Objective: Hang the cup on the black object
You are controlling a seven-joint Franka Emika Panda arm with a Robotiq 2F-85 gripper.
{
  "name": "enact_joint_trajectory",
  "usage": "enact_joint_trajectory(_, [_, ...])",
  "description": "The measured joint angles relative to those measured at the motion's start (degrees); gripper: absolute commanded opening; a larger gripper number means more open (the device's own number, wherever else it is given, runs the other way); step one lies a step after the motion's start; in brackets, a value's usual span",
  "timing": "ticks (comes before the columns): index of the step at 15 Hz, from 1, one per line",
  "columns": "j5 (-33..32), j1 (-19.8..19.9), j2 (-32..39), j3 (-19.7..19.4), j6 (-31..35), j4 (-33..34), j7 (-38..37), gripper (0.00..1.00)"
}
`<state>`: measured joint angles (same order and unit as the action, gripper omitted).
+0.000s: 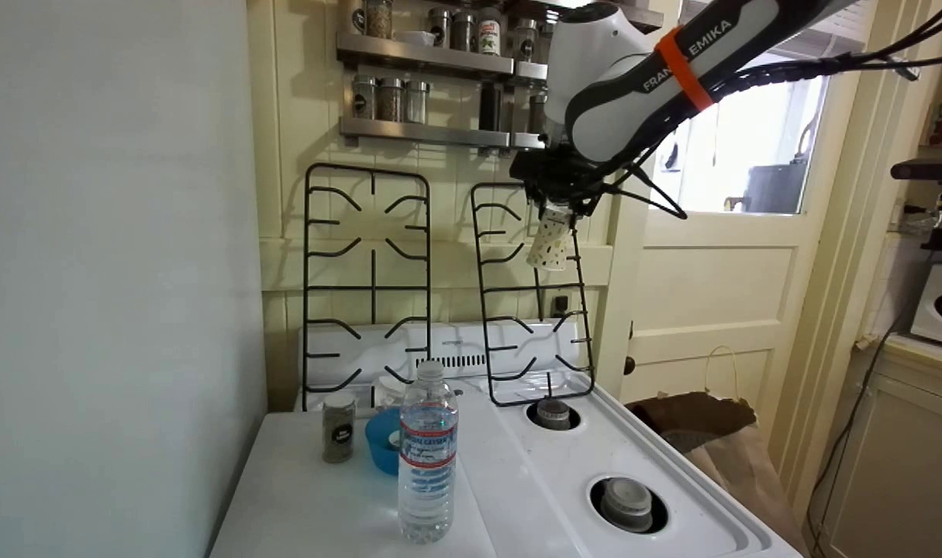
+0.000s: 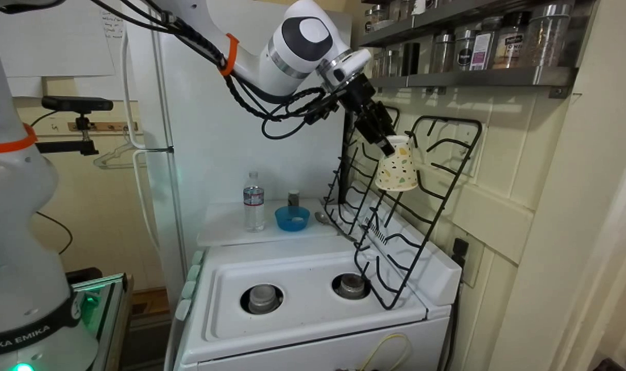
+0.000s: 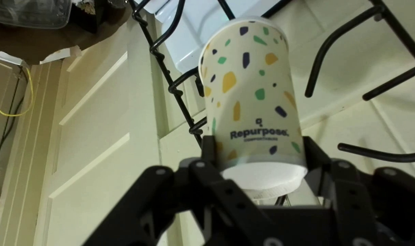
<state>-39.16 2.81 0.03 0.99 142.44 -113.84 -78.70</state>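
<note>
Hanging alignment, presumably | paper cup (image 2: pixel 396 167) is clamped by end effector (image 3: pixel 258 152) before stove grate (image 1: pixel 537 289) near rear edge of stovetop (image 2: pixel 313 309) | gentle seating on grate probably required

The wall (image 1: pixel 449 232) behind the white stove (image 2: pixel 313 314) is all cream boards, with metal shelves (image 1: pixel 424 54) mounted up high. In an exterior view there's a cream panelled door (image 1: pixel 703 287) with a window (image 1: pixel 765 116) in its top half, and that thing is seriously bright, like, nearly blown out to white. Past the door frame (image 1: pixel 843 232) there's a pale cupboard (image 1: pixel 897 449). In an exterior view a big white fridge (image 2: pixel 230 118) stands near the stove, some clothes hangers (image 2: pixel 119 166) dangle by the far wall (image 2: pixel 106 216), and a bit of brown floor (image 2: pixel 161 299) peeks out down low.
</note>
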Motion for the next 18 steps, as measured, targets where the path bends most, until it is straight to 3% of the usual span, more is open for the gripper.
enact_joint_trajectory(9, [0.43, -0.61, 1.97, -0.04, -0.96, 0.0, 7.53, 0.37])
enact_joint_trajectory(18, [4.07, -2.35, 3.04, 0.12, -5.71, -0.18, 21.02, 0.37])
